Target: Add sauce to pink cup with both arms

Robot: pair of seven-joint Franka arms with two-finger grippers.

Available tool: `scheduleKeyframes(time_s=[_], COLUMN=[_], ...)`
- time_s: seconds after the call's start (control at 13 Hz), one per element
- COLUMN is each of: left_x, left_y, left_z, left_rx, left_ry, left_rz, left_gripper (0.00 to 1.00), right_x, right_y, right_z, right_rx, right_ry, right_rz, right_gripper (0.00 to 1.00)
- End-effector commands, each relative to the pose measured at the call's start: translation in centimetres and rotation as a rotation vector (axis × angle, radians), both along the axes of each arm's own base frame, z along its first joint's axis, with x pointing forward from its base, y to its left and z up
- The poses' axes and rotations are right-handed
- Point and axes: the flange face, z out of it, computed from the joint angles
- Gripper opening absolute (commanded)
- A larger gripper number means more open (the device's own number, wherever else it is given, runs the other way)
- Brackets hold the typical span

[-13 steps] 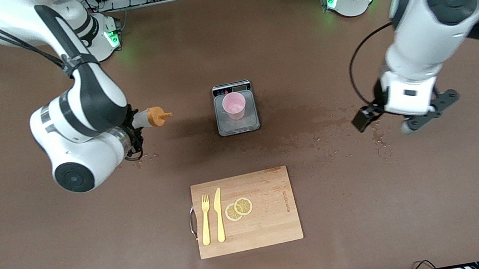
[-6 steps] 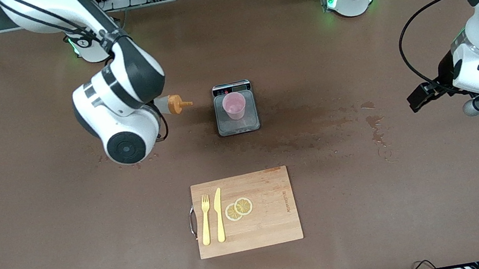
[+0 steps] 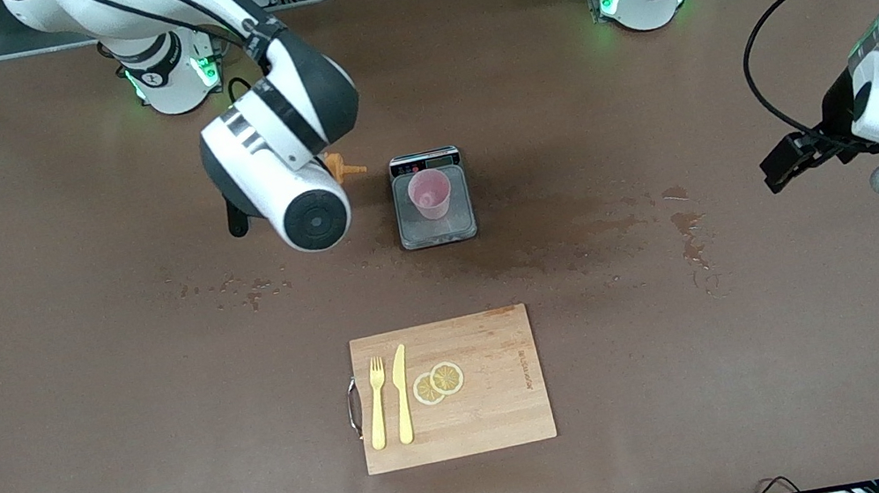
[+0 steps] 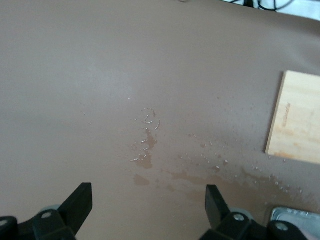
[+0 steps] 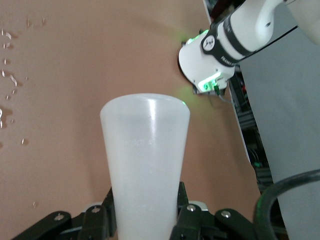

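The pink cup (image 3: 429, 192) stands upright on a grey scale (image 3: 438, 231) mid-table. My right gripper (image 5: 145, 212) is shut on the sauce, a whitish translucent bottle (image 5: 145, 155) clamped round its body between both fingers. In the front view the right arm's wrist covers the bottle. Only its orange nozzle (image 3: 342, 168) shows, lying sideways and pointing toward the cup, just short of the scale's edge. My left gripper (image 4: 147, 202) is open with nothing between its fingers. It hangs over wet spots (image 4: 146, 150) toward the left arm's end of the table.
A wooden cutting board (image 3: 451, 387) lies nearer the front camera than the scale. It carries a yellow fork (image 3: 377, 402), a yellow knife (image 3: 402, 393) and two lemon slices (image 3: 438, 382). Spilled drops (image 3: 232, 286) and stains (image 3: 686, 227) mark the brown table cover.
The right arm has carried the bottle across the table toward the scale. The left arm has drawn back toward its own end of the table, gripper still open.
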Motion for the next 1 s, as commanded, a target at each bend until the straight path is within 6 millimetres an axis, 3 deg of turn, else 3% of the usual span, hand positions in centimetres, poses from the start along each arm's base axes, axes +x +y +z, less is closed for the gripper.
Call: scheduleKeyframes(time_s=[0.0, 0.31, 0.46, 0.62, 0.77, 0.93], left_x=[-1.8, -3.3, -4.5, -4.4, -4.9, -5.1], left_y=[1.0, 3.9, 3.4, 4.6, 4.2, 3.9], left_z=[2.9, 3.9, 4.1, 4.0, 4.4, 4.6], left_rx=[0.047, -0.044, -0.039, -0.037, -0.035, -0.034], left_ry=[-0.004, 0.031, 0.034, 0.036, 0.038, 0.038], left_rz=[-0.049, -0.053, -0.061, -0.049, -0.055, -0.06], left_gripper=[1.0, 1.0, 1.0, 1.0, 1.0, 1.0], right_x=[-0.7, 0.2, 0.9, 1.4, 1.0, 0.8], right_y=[0.8, 1.4, 0.7, 0.2, 0.8, 1.0], right_z=[-0.6, -1.1, -1.0, -1.1, -2.7, -3.1], right_rx=[-0.088, -0.09, -0.091, -0.09, -0.125, -0.137], right_ry=[-0.01, -0.02, -0.019, -0.021, -0.015, -0.017], right_rz=[0.022, 0.022, 0.008, -0.003, 0.02, 0.035], right_gripper=[0.46, 0.43, 0.42, 0.39, 0.39, 0.34])
